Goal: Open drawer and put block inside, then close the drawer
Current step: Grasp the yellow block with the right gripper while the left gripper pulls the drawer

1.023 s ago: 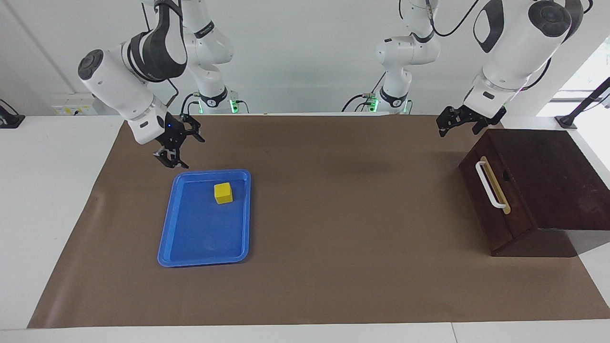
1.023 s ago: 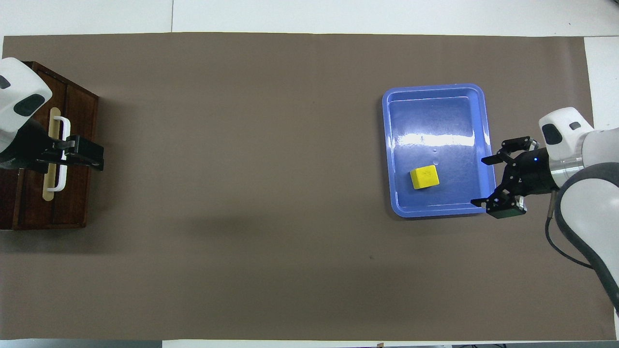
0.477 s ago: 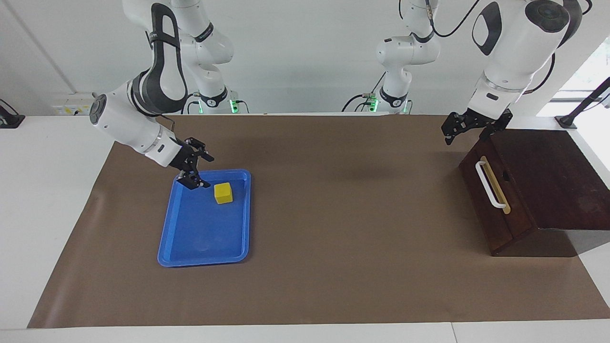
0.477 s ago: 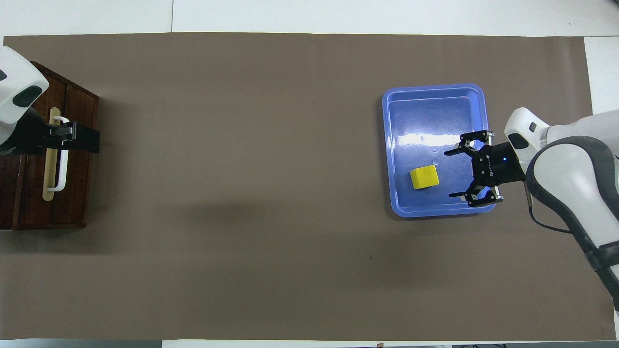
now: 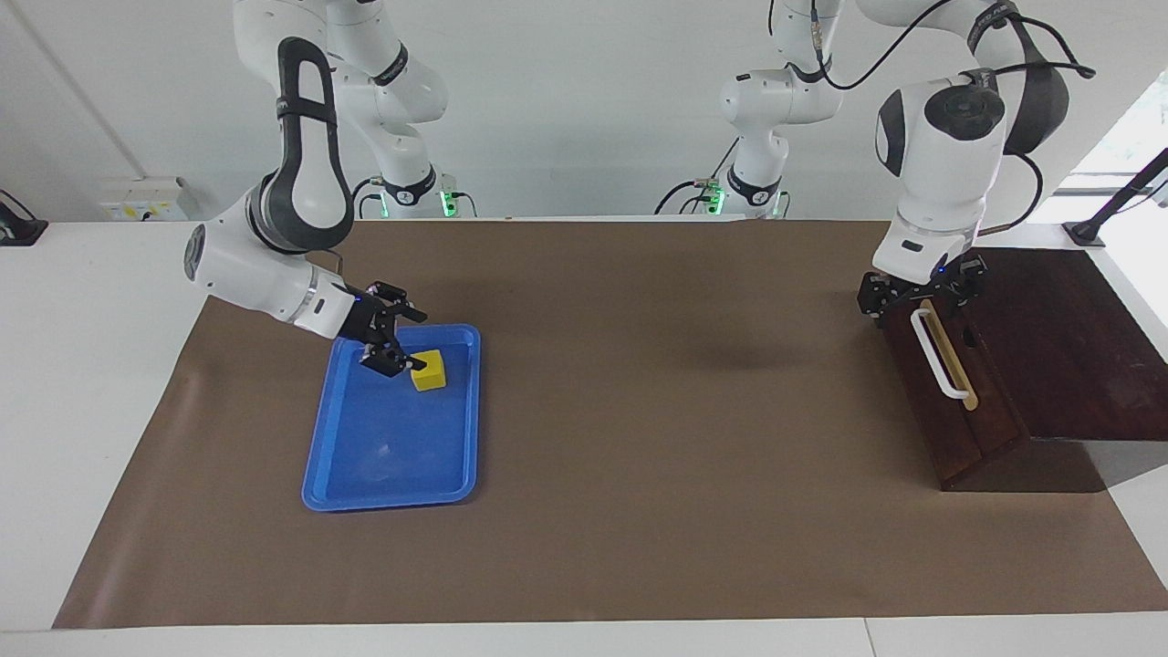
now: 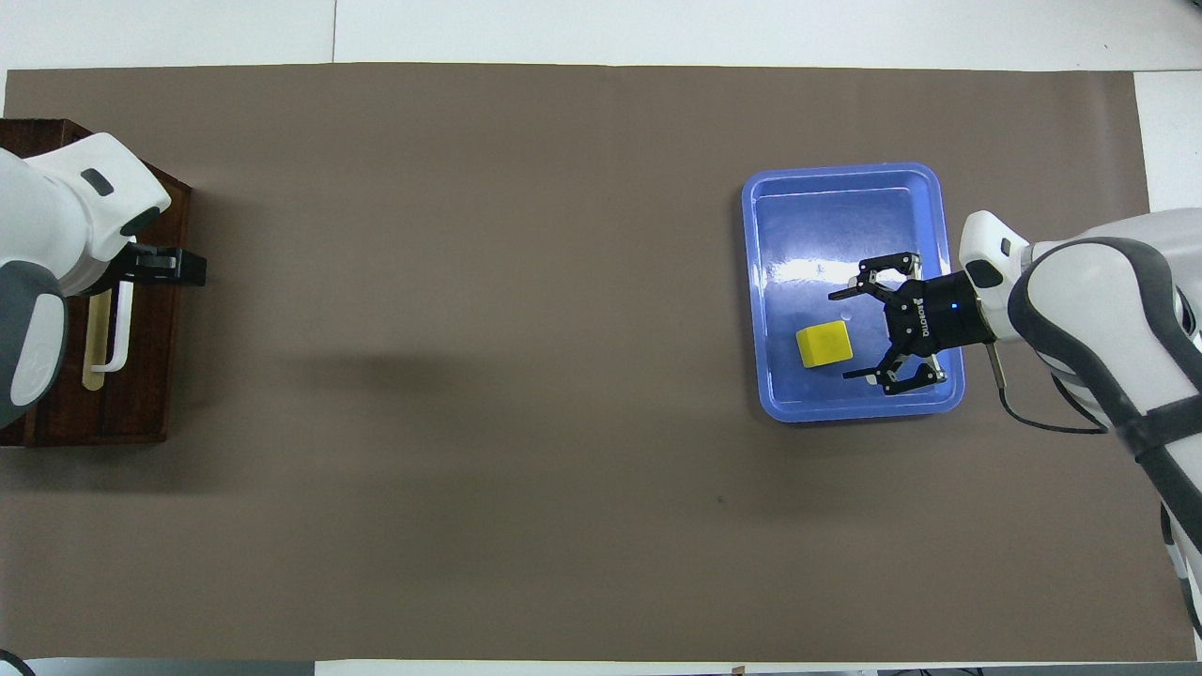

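At the right arm's end of the table, in the blue tray (image 5: 392, 465), yellow block (image 5: 428, 370) just ahead of the right gripper (image 5: 408, 340), jaws spread wide, block not yet between them. At the left arm's end, closed drawer (image 5: 949, 392); over its handle (image 5: 936, 354), left gripper (image 5: 917, 297), jaws apart.
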